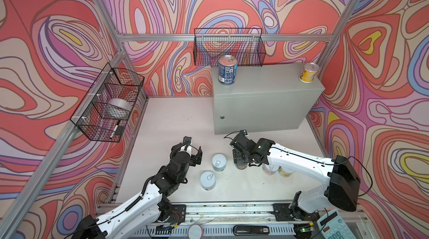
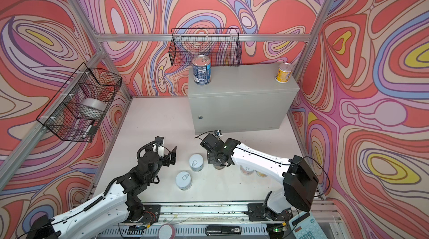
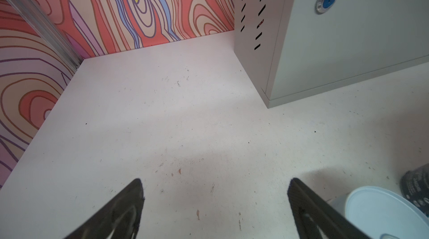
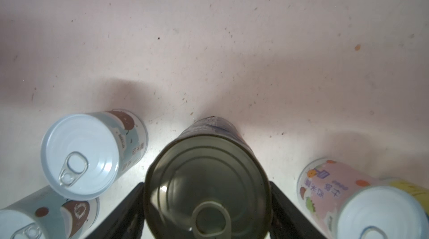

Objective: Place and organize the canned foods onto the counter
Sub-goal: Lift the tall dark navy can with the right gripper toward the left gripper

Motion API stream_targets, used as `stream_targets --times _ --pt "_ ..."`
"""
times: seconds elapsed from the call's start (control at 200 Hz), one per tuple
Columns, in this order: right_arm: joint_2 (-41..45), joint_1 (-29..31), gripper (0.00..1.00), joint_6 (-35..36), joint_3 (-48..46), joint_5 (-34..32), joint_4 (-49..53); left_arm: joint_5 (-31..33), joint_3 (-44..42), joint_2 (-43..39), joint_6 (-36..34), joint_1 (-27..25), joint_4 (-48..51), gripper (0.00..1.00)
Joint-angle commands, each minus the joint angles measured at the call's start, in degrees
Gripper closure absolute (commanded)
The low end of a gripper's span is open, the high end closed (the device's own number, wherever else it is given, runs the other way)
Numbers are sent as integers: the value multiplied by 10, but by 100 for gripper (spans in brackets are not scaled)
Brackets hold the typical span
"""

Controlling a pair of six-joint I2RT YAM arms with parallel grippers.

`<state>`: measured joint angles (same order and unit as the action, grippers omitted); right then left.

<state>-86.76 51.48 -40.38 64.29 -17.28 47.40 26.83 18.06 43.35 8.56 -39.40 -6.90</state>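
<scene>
My right gripper is shut on a tall dark blue can standing on the table, one finger pressed to each side. In a top view this gripper points down over the can in front of the grey counter. Another dark blue can and a yellow can stand on the counter top. Two pale blue cans stand on the table between the arms. My left gripper is open and holds nothing, just left of them.
A pink can and a yellow can stand partly hidden under the right arm. Black wire baskets hang on the back wall and the left wall; the left one holds a silver tape roll.
</scene>
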Motion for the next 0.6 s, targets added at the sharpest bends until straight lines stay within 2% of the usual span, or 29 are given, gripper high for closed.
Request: stream_targets --times 0.0,0.17,0.596 --pt "-50 -15 26 57 33 -52 27 -1 8 -11 -5 -2 2 0" --pt "-68 -23 19 75 57 -35 5 0 10 -11 -5 -2 5 0" --pt "-77 -39 17 83 45 -25 -18 -1 10 -8 -6 -2 3 0"
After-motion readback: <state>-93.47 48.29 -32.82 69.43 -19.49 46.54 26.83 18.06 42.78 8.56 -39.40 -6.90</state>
